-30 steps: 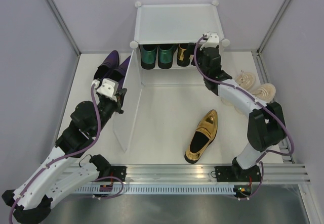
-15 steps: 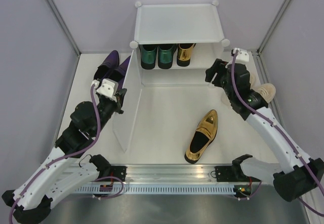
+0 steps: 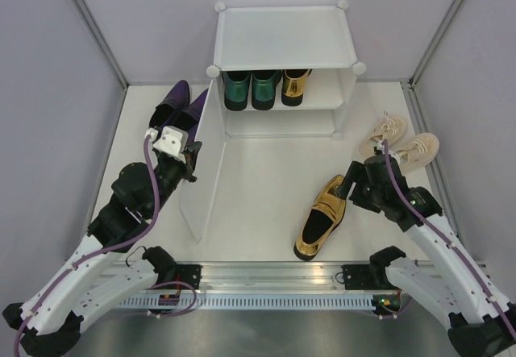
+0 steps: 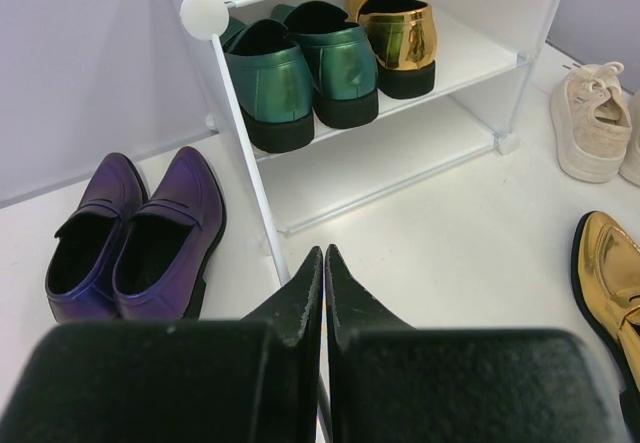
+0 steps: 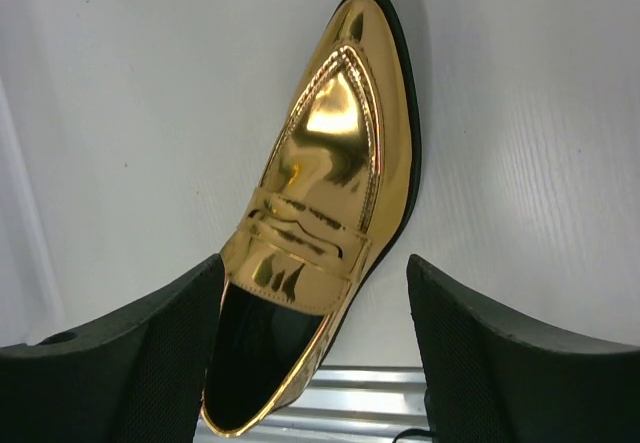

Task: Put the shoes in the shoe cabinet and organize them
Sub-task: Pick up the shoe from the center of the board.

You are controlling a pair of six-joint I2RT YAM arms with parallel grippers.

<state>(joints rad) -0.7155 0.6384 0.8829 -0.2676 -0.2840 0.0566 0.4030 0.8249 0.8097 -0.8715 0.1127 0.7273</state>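
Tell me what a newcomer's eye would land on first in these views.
The shiny gold loafer lying alone on the table near the front edge stands out most. The right gripper is open right next to it, and the shoe is framed between its fingers in the wrist view. Behind, the white cabinet holds its twin beside the green loafers on the upper shelf.

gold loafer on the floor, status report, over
Right pincer open over gold loafer, not gripping. Left pincer shut beside door panel. Mate shelved beside green loafers. Nothing blocking.
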